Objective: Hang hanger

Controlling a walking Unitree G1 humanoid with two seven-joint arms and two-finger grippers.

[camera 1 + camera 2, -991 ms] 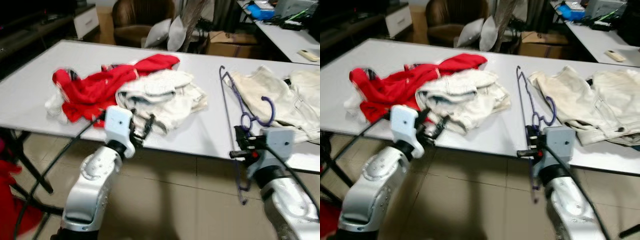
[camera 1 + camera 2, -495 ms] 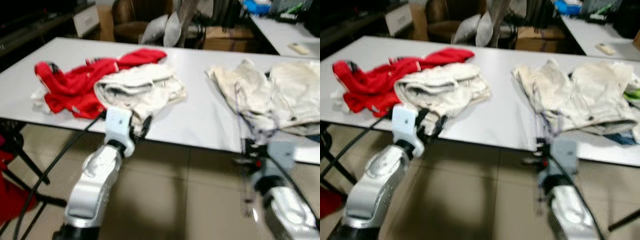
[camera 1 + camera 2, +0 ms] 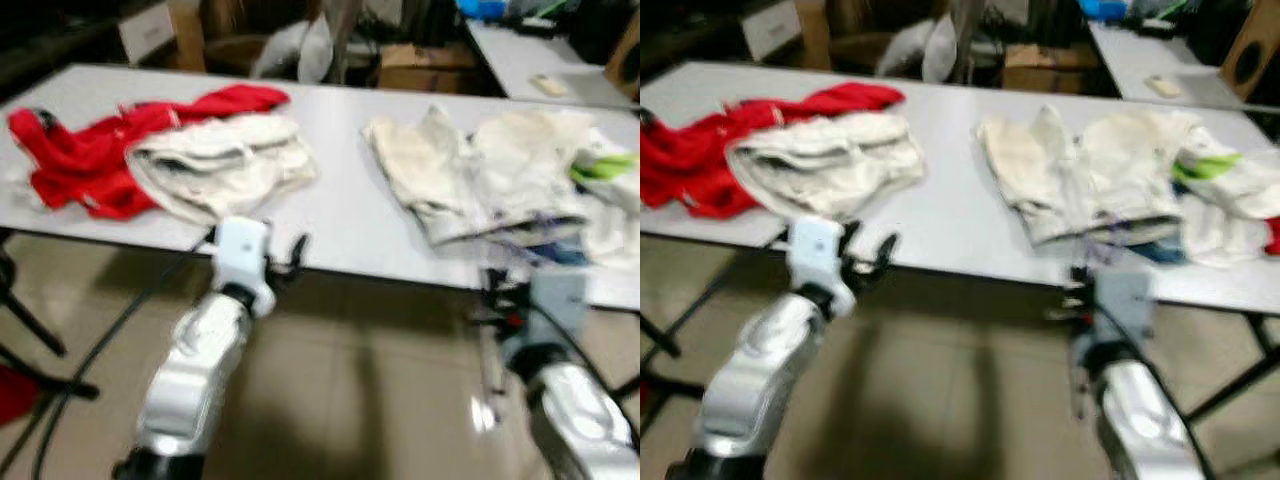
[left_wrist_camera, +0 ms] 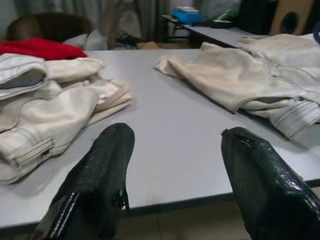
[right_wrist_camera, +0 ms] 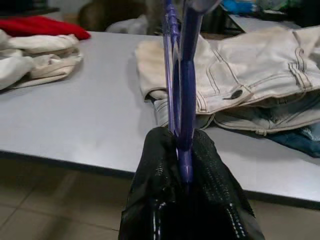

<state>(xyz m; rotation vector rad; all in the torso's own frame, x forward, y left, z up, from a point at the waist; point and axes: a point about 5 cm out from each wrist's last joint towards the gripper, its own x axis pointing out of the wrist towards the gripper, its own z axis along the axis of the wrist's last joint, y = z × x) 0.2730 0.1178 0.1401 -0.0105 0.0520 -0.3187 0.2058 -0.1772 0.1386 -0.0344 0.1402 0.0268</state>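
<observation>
right wrist view: right gripper point(image 5: 186, 150) pinches the purple hanger point(image 5: 179, 75); left gripper point(image 4: 172, 165) gapes wide, empty. carry the hanger upright, grip firm.

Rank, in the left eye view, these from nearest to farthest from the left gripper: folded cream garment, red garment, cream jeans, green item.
From the left gripper, at the table's near edge:
1. Folded cream garment, just beyond it, on the left half.
2. Cream jeans toward the right and red garment at far left: too close to call.
3. Green item, far right.
</observation>
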